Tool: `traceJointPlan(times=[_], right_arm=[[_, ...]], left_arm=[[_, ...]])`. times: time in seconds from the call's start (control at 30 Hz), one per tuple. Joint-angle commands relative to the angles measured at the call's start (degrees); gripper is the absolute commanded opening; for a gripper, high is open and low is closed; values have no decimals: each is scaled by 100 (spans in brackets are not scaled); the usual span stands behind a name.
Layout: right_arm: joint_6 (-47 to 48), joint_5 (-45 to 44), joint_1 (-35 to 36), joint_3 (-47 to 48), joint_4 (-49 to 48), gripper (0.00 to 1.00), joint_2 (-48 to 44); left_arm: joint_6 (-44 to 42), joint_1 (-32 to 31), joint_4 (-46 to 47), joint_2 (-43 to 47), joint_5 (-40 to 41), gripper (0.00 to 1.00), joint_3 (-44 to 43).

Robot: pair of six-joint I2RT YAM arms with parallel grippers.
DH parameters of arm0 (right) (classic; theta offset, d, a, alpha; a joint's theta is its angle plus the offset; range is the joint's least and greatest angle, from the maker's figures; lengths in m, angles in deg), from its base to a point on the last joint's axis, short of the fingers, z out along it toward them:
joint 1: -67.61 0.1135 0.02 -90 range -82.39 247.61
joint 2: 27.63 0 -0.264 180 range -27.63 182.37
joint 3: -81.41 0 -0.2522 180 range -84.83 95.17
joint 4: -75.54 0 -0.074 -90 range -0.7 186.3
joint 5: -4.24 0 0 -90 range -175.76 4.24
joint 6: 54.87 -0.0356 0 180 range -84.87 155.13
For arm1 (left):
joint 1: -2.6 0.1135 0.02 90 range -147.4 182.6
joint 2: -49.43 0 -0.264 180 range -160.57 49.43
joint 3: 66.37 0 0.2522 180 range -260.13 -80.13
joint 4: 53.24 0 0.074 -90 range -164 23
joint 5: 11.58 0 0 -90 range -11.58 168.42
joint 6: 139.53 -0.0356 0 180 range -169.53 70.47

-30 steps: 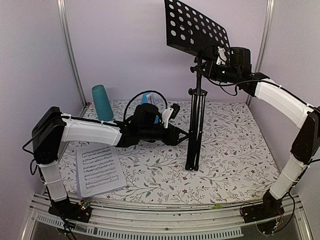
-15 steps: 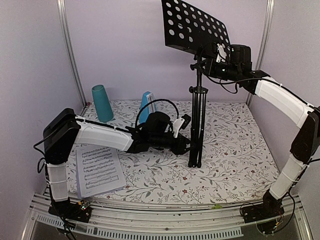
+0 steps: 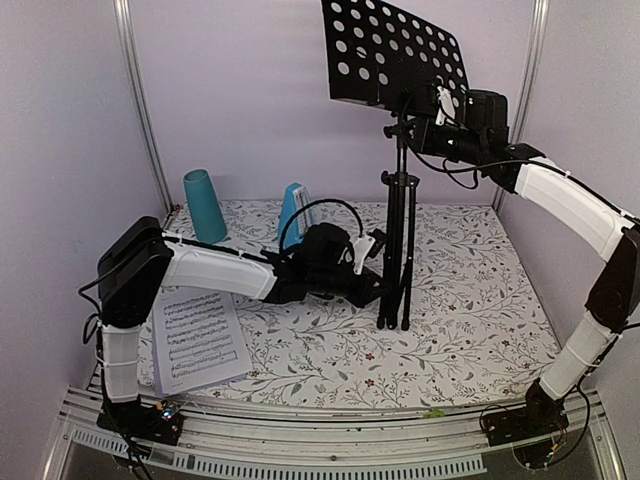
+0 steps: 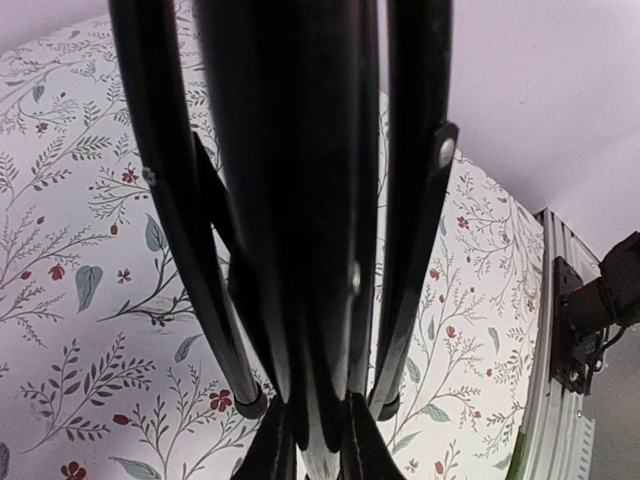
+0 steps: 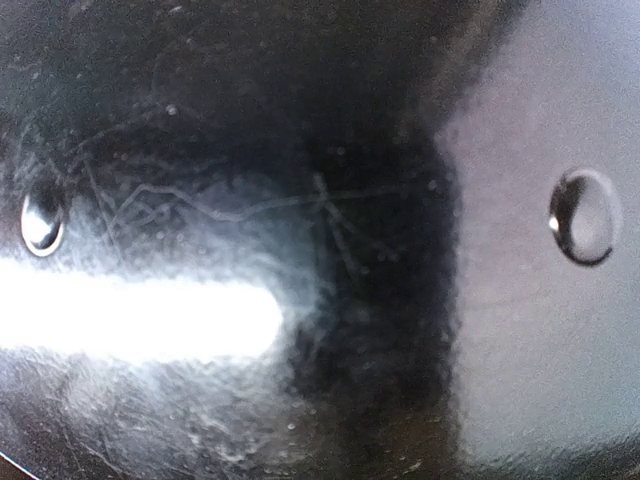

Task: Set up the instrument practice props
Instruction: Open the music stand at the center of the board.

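Framing music stand, floral cloth, lilac walls

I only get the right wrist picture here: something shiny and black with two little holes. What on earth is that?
Observer: That is the perforated tray of a black music stand. From overhead, the right end effector grips the pole just below it.
Operator: Is the stand standing on anything?
Observer: Its legs, folded close together, reach down to a floral-patterned table, and the left end effector is clamped on them low down.
Operator: Anything else on that table?
Observer: A white sheet-music page lies flat at the near left; a blue metronome and a teal cup stand at the back.
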Motion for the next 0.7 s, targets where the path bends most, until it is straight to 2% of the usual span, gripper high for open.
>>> traceJointPlan(times=[0.0, 0.2, 0.33, 0.5, 0.67], right_arm=[[492, -92, 23, -206, -1325, 0, -948], [1214, -484, 20, -969, -1505, 0, -1539], [1569, -323, 19, -1710, -1757, 0, -1968], [1503, 161, 19, -2519, -1925, 0, -2352], [1366, 201, 19, -3177, -1988, 0, -2855]], left_arm=[[-627, 23, -239, -60, 398, 0, -426], [-1141, 115, -612, -116, 541, 0, -760], [-1434, 118, -794, -200, 792, 0, -766], [-1651, 118, -730, -281, 1100, 0, -617], [-1893, 120, -604, -208, 1395, 0, -331]])
